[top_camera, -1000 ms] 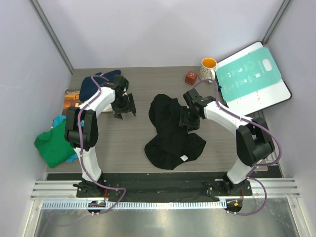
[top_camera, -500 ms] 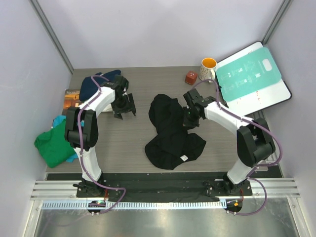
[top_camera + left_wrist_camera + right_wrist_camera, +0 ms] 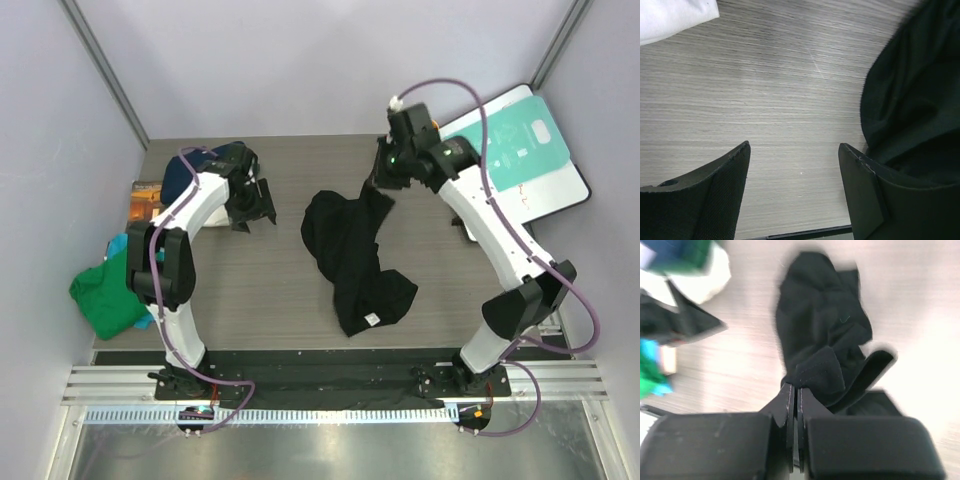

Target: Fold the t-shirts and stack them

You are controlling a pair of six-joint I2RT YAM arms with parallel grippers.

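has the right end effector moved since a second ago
Yes. The right end effector has moved toward the table's far edge, now level with the teal board, lifting the black t-shirt.

Bare table (image 3: 285,200) between left pincer (image 3: 255,221), black t-shirt (image 3: 345,240)

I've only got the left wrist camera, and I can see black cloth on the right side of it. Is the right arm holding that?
Observer: Yes. The right gripper is shut on a fold of the black t-shirt, holding that end up off the table.
Operator: Where's the rest of it?
Observer: It trails down onto the table toward the arm bases, with a small white tag showing near that end.
Operator: Any other shirts nearby?
Observer: A green t-shirt lies crumpled at the table's left edge.
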